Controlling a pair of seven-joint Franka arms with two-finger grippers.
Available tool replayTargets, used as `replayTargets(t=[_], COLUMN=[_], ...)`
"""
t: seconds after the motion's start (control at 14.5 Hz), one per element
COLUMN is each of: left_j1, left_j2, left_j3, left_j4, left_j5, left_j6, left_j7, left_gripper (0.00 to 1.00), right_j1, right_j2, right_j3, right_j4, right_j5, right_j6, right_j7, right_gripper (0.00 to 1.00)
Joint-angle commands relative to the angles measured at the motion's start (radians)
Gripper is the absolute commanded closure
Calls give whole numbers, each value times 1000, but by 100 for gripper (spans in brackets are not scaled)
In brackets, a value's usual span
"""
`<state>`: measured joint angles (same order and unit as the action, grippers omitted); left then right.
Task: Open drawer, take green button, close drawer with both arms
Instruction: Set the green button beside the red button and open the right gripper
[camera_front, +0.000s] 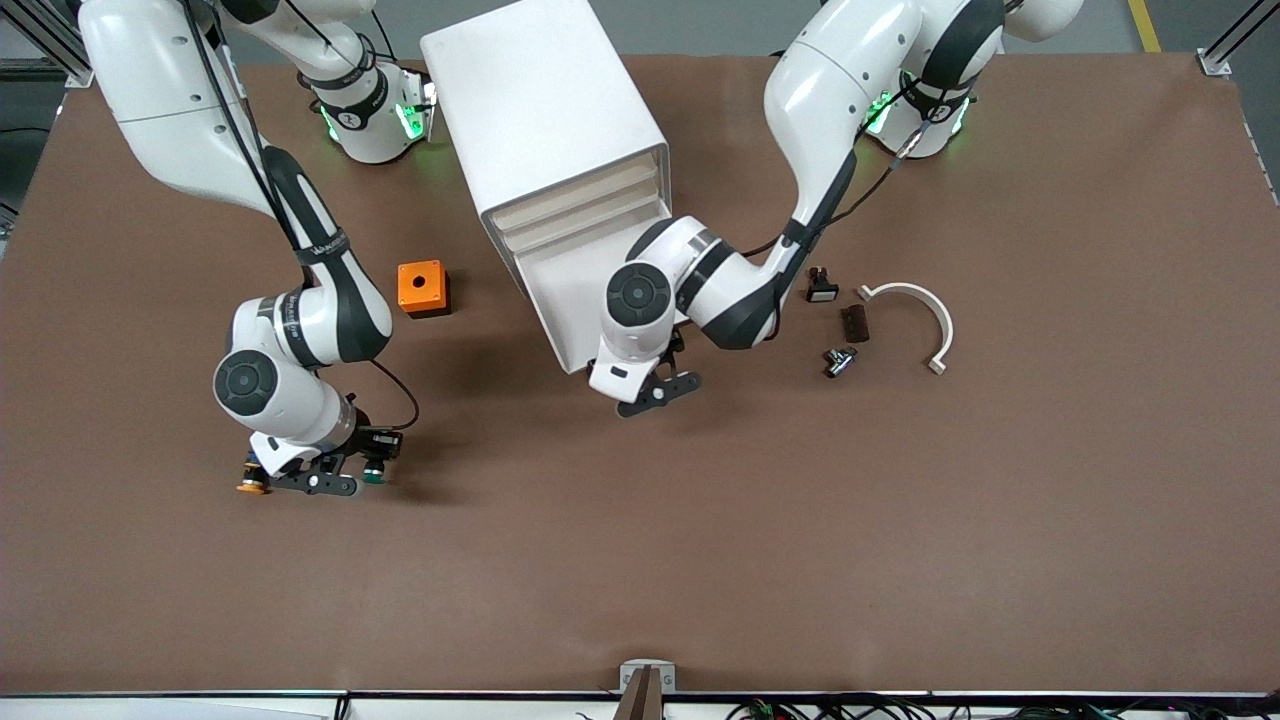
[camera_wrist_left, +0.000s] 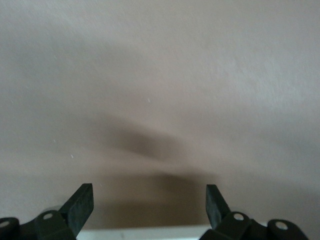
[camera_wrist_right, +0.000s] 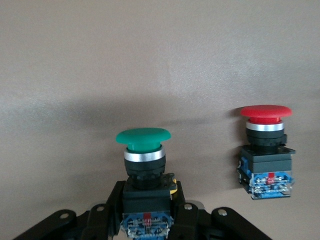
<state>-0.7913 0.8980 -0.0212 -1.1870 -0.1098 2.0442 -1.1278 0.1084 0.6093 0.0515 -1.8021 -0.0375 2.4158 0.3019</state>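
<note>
the right gripper (camera_wrist_right: 148, 220) is pinching the button (camera_wrist_right: 144, 142) by its body, setting it down; the left gripper (camera_wrist_left: 149, 205) is spread at the drawer (camera_front: 570, 300), pushing it closed.

Button (camera_wrist_right: 144, 150) in right pincer (camera_wrist_right: 150, 220); left pincer (camera_front: 655, 392) at drawer (camera_front: 575, 310) front.
</note>
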Motion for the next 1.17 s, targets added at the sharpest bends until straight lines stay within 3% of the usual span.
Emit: replayTargets(t=[0.0, 0.28, 0.55, 0.62, 0.69, 0.76, 0.97, 1.1], left_j1=[-38, -85, -89, -88, -86, -85, -86, -88], left_j2=[-30, -34, -34, -34, -33, -34, -31, -30], left_j3=[3, 0, -58, -69, -80, -83, -89, -92], left_j4=[-37, -54, -62, -62, -62, -62, -62, -68], left_j5=[21, 13, 2, -2, -33, -69, -142, -191], left_j6=[13, 5, 2, 1, 1, 1, 1, 1], left_j7=[-62, -93, -128, -130, -130, -129, -127, -129], left_gripper=[1, 1, 1, 1, 1, 1, 1, 1], right_j1=[2, -1, -1, -1, -1, -1, -4, -6], right_j2=[7, 24, 47, 47, 46, 44, 33, -2], right_j3=[2, 2, 2, 2, 2, 2, 1, 2], right_j4=[-6, -3, 1, 3, 3, 3, 9, 41], right_j5=[-7, -9, -9, -9, -9, -9, -9, -9], right_j6=[9, 12, 57, 55, 55, 52, 34, -57], right_j7=[0, 3, 3, 3, 3, 2, -7, -7], right_gripper=[99, 98, 94, 69, 17, 0, 0, 0])
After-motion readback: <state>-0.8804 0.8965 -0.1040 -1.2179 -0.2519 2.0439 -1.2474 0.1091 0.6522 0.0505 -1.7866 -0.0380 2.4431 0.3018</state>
